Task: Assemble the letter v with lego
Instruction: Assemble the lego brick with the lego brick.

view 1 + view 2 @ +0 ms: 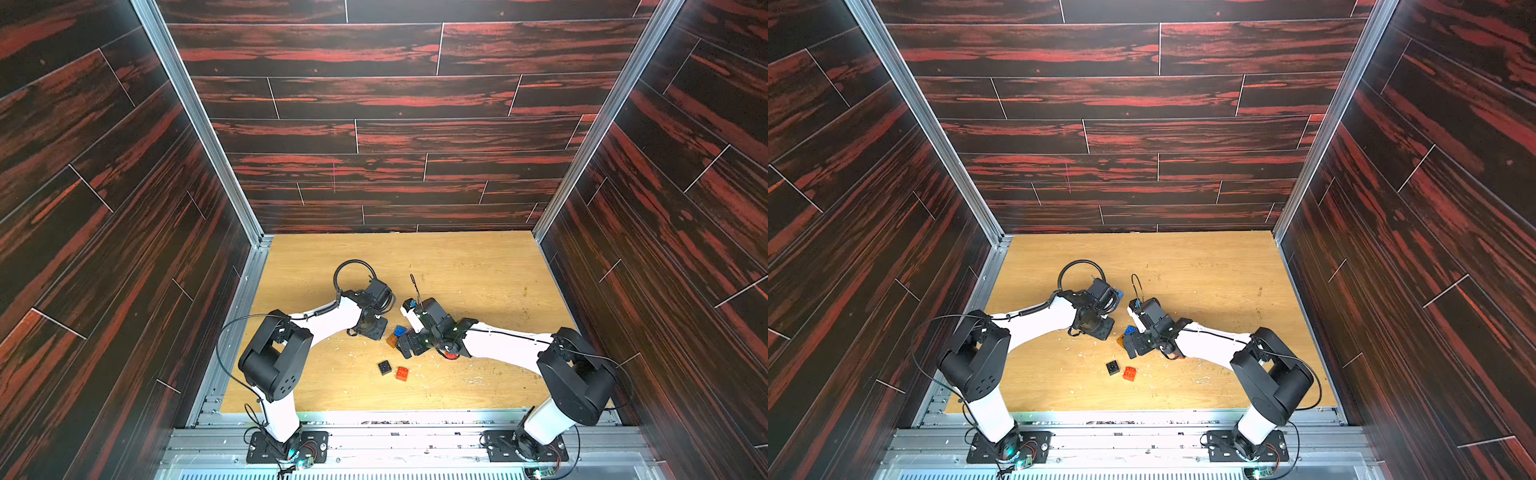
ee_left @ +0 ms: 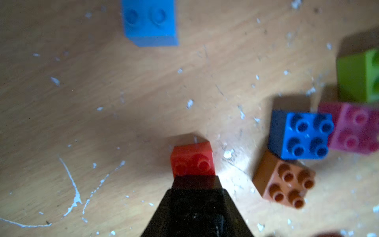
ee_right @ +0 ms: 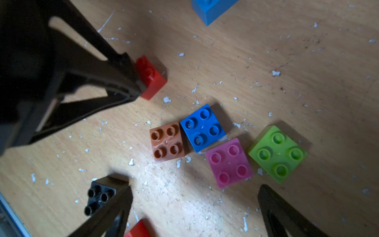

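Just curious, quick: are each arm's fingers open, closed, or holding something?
Left gripper: closed on the red brick.
Right gripper: open, holding nothing.

Top views high, looking down, wrist views close, sharing blue brick (image 2: 303, 135)

Nine small studded plastic bricks are counted. Three are red: a red brick (image 3: 152, 79), a second red brick (image 3: 138, 229) and a third red brick. One each is counted of the light-blue brick (image 3: 211, 8), orange square brick (image 3: 166, 143), blue square brick (image 3: 203, 127), pink square brick (image 3: 228, 162), green square brick (image 3: 277, 153) and black square brick (image 3: 98, 197). Two white-and-black robot arms are counted: left arm (image 1: 328, 316), right arm (image 1: 503, 345).
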### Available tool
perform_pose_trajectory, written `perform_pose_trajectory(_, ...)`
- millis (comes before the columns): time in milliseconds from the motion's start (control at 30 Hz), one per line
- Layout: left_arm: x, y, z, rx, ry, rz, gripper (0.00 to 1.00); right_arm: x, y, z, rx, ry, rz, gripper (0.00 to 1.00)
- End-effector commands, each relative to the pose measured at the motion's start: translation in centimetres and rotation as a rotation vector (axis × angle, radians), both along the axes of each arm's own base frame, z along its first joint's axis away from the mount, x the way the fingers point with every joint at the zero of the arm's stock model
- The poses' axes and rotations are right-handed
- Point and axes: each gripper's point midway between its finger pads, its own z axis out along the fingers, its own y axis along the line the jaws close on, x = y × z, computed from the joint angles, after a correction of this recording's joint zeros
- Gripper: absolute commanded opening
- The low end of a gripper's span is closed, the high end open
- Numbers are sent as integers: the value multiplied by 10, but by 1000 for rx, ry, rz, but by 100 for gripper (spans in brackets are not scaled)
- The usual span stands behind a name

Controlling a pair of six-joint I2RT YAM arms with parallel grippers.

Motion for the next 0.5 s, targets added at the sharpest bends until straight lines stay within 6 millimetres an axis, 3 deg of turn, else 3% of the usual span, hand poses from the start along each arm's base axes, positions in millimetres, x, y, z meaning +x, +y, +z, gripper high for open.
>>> perform_pose_trajectory(0,-41,10,-17,65,181,-130,20,-1,-9,1,-2,14,-26,98)
perform_pose_trajectory(300,-40,9,-41,47,174,45,19,0,-12,3,13,24,-38,98)
perform_pose_trajectory(467,-42,7,-45,20,106,141,19,1,-13,4,22,26,-44,98)
